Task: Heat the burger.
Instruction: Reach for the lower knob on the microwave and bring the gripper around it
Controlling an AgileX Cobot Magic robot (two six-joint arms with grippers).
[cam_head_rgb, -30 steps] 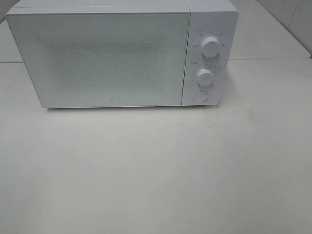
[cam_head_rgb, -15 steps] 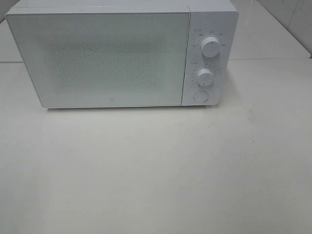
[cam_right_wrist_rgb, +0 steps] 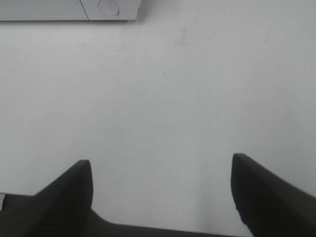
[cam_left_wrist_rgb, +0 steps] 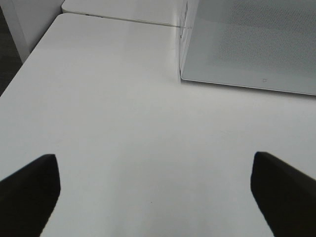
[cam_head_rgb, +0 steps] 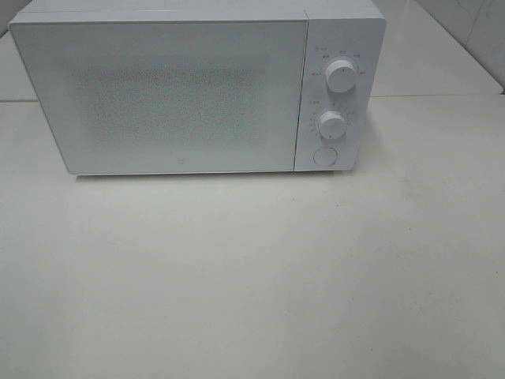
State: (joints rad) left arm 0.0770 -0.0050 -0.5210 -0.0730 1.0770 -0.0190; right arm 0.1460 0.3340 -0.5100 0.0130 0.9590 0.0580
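The burger is out of view in every frame. A white microwave (cam_head_rgb: 197, 91) stands at the back of the white table (cam_head_rgb: 252, 268) with its door shut; its two knobs (cam_head_rgb: 341, 76) and a round button (cam_head_rgb: 324, 156) are on the right side. Neither arm shows in the high view. My left gripper (cam_left_wrist_rgb: 155, 190) hovers open over bare table in front of the microwave's left corner (cam_left_wrist_rgb: 182, 76), nothing between its fingers. My right gripper (cam_right_wrist_rgb: 160, 190) is open too, empty, over the table in front of the microwave's button (cam_right_wrist_rgb: 108, 7).
The table's left edge (cam_left_wrist_rgb: 29, 59) drops to a dark floor. A seam (cam_head_rgb: 442, 96) runs between two tabletops behind the microwave. A tiled wall shows at the far right (cam_head_rgb: 481, 31).
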